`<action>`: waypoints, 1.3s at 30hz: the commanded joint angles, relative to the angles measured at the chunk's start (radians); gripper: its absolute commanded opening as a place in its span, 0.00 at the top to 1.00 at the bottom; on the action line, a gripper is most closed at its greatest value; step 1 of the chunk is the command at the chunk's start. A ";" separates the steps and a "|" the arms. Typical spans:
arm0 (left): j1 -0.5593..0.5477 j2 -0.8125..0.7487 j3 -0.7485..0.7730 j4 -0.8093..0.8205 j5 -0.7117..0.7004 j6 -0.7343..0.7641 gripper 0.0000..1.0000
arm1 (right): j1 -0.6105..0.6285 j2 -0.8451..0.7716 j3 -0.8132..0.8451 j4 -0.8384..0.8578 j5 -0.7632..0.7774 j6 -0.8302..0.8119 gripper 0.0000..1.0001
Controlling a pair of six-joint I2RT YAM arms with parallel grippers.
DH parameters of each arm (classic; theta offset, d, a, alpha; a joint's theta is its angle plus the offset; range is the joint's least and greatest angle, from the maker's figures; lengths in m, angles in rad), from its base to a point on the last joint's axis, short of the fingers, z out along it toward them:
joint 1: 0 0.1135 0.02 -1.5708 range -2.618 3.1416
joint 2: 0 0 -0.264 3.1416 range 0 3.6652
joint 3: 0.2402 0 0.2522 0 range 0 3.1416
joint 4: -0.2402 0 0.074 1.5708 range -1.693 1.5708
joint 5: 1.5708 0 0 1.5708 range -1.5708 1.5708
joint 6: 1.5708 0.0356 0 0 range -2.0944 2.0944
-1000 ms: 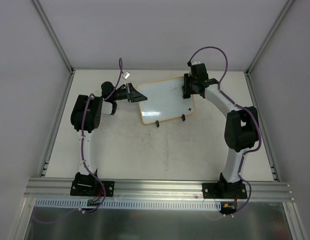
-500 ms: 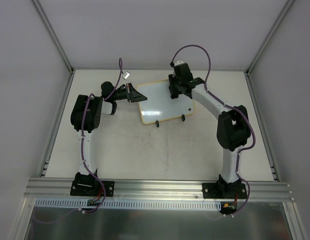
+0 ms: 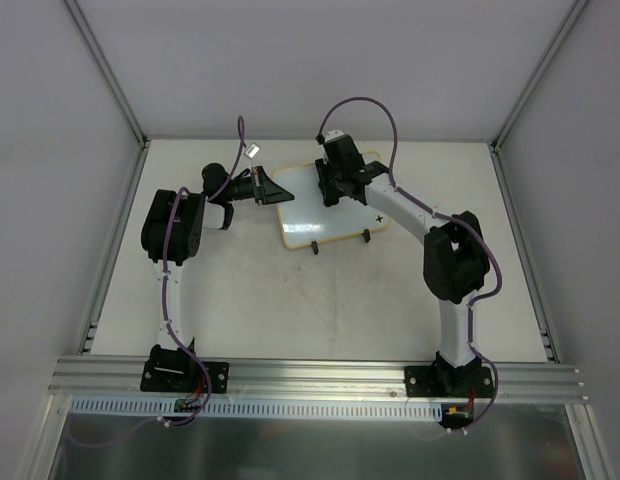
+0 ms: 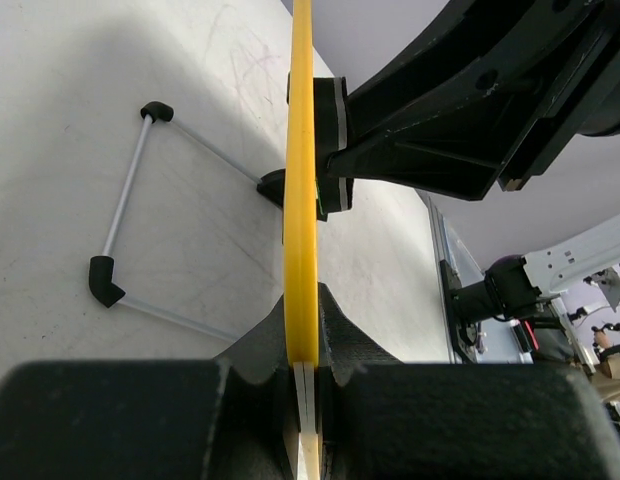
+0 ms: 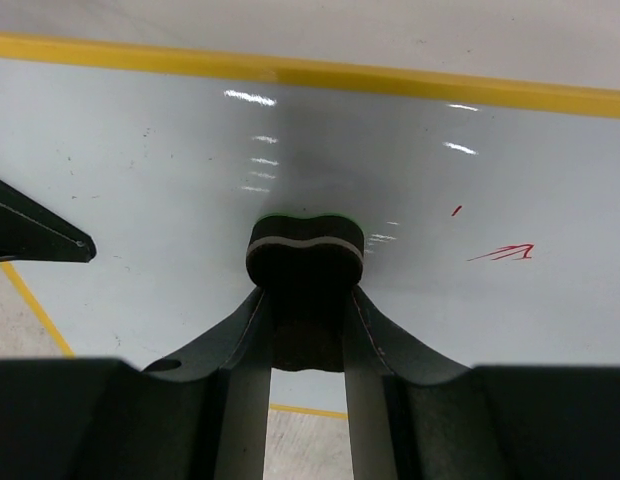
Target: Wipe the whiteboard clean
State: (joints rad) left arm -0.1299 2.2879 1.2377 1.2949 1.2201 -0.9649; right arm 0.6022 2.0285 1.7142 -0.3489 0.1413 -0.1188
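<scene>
Top external view is showing the whiteboard [image 3: 342, 220] lying toward the far side of the table [image 3: 290, 310], roughly midway between the two arms. Its long axis is running left to right, with the right end angling slightly away from the arm bases. Two black clip feet [image 3: 315, 247] are sticking out from the near long edge, pointing back toward the bases, and a tiny black corner mark [image 3: 379, 218] is sitting near the board's right end.

At the board's left short edge, the left gripper [image 3: 267, 188] is reaching in from the left, so the board is extending rightward away from it. Seen from the left wrist, the yellow rim is appearing edge-on, running straight up the middle, and the jaws are clamping tight on it from both sides.

Over the middle of the board, the right gripper [image 3: 328, 190] is coming in from the right, with the white surface lying on both sides of it. From the right wrist, its jaws are closing on a small black eraser [image 5: 306, 250], which is sitting right at the glossy surface; actual contact cannot be confirmed. Faint red marks [image 5: 502, 252] are showing to the eraser's right, and the yellow rim is crossing the top.
</scene>
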 commanded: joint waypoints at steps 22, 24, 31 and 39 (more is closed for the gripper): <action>0.003 0.015 0.008 0.357 0.056 0.042 1.00 | -0.286 -0.077 -0.056 -0.007 -0.071 0.036 1.00; 0.003 0.015 0.009 0.356 0.059 0.043 1.00 | -0.285 -0.076 -0.053 -0.009 -0.075 0.034 1.00; 0.003 0.016 0.009 0.356 0.058 0.043 1.00 | -0.249 -0.048 -0.007 -0.009 -0.100 0.036 1.00; 0.003 0.015 0.011 0.357 0.059 0.041 1.00 | -0.130 0.005 0.082 -0.042 -0.066 0.025 1.00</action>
State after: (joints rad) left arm -0.1299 2.2890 1.2377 1.2972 1.2198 -0.9688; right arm 0.4023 2.0022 1.7363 -0.3820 0.0547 -0.0803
